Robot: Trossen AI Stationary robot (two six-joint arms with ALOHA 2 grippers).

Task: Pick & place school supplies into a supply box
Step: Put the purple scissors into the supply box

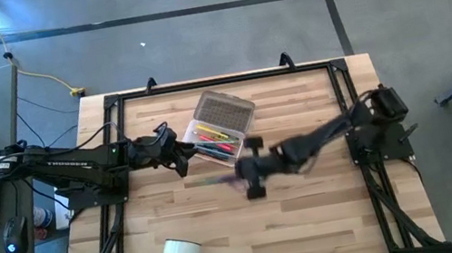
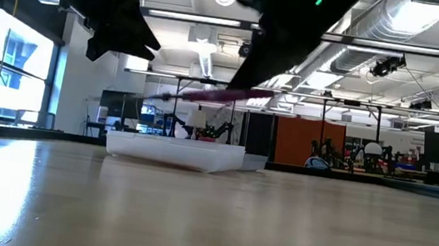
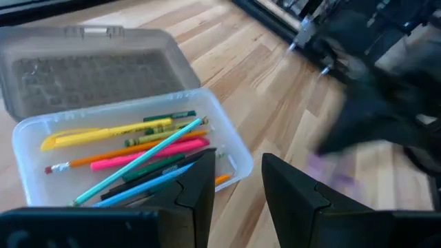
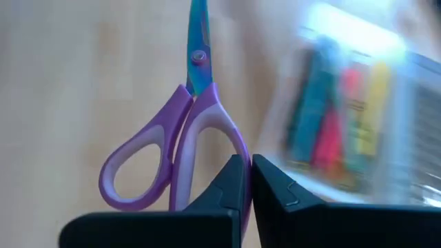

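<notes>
Pale wood-plank table, scissors raised above, grey floor around

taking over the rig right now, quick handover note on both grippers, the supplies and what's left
Right gripper: shut on the scissors, lifted off the table beside the box.
Left gripper: open, holding nothing, at the box's near edge.
Box: lid open, lying on the table; pens and pencils already inside.
Done: pens and pencils are boxed and the scissors picked up.
Left: put the scissors in the box. No other loose supplies seen on the table.
</notes>
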